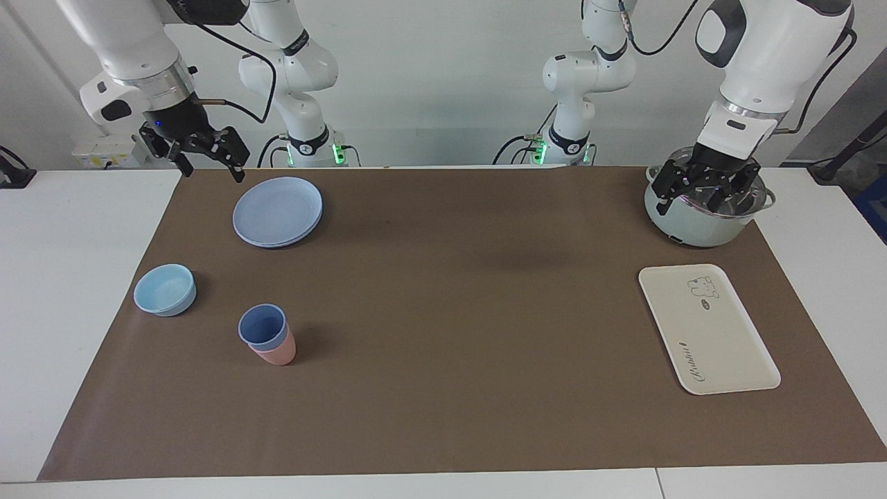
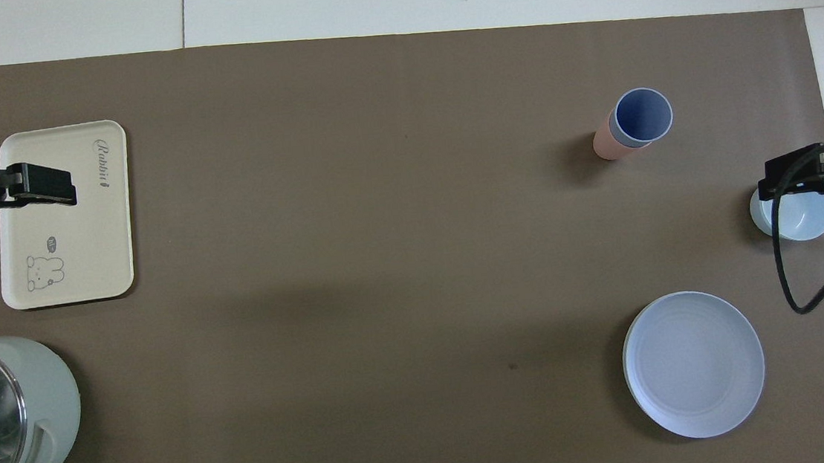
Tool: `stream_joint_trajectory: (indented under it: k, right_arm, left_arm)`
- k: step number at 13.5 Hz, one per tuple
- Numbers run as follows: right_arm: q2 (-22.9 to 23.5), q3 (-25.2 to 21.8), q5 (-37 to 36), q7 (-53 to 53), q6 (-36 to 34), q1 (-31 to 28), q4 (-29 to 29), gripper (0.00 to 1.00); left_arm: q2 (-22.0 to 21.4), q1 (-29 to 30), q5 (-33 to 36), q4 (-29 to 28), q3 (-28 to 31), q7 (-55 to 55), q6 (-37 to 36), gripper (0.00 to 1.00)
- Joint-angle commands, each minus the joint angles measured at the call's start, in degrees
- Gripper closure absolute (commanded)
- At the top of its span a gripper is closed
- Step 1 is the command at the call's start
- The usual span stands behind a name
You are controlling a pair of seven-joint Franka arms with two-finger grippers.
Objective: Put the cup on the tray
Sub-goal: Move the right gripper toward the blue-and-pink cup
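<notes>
The periwinkle-blue cup (image 1: 262,324) stands upright, nested inside a pink cup (image 1: 278,355), on the brown mat toward the right arm's end; it also shows in the overhead view (image 2: 643,116). The cream-white tray (image 1: 707,333) lies flat and bare toward the left arm's end, also in the overhead view (image 2: 68,224). My right gripper (image 1: 210,165) is open and empty, up in the air over the mat near the light-blue bowl. My left gripper (image 1: 703,197) is open and empty, up in the air near the tray. Neither touches the cup or the tray.
A round blue plate (image 1: 277,211) lies nearer to the robots than the cups. A light-blue bowl (image 1: 165,290) sits beside the cups toward the right arm's end. A pale-green pot (image 1: 700,229) stands nearer to the robots than the tray.
</notes>
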Motion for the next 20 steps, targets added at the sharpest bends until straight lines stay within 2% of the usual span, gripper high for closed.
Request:
stream_joint_trajectory:
  k: [1, 4, 11, 12, 14, 16, 17, 20]
  right_arm:
    - [-0.5, 0.3, -1.0, -0.7, -0.1, 0.0, -0.3, 0.0]
    - [-0.4, 0.3, -1.2, -0.8, 0.5, -0.1, -0.3, 0.0]
    - [-0.8, 0.2, -0.8, -4.7, 2.9, -0.7, -1.7, 0.0]
    - [-0.9, 0.0, -0.5, -10.3, 5.4, -0.9, -2.6, 0.0]
    - [-1.4, -0.3, 4.0, -23.5, 15.4, -3.5, -7.2, 0.0]
    - [-3.1, -0.3, 11.4, -38.9, 30.0, -6.4, -17.3, 0.0]
    - [-2.5, -0.3, 15.5, -46.5, 34.4, -7.2, -19.8, 0.0]
    - [1.6, -0.3, 30.8, -69.0, 40.0, -10.8, -22.9, 0.0]
  left_arm:
    - [-1.3, 0.9, -0.3, -1.0, -0.4, 0.7, -1.4, 0.0]
    - [-2.1, 0.8, -0.3, -0.9, -0.4, 0.8, -8.2, 0.0]
    - [-2.1, 0.9, -0.3, -1.0, -0.3, 0.4, -7.6, 0.0]
    - [-2.1, 0.9, -0.3, -1.0, -0.3, 0.4, -7.8, 0.0]
    - [-2.1, 0.9, -0.3, -1.0, -0.3, 0.2, -7.9, 0.0]
    - [-2.1, 0.9, -0.3, -1.0, -0.3, 0.2, -7.8, 0.0]
    - [-2.1, 0.9, -0.3, -1.0, -0.3, 0.2, -7.9, 0.0]
    - [-2.1, 0.9, -0.3, -1.0, -0.3, 0.3, -7.9, 0.0]
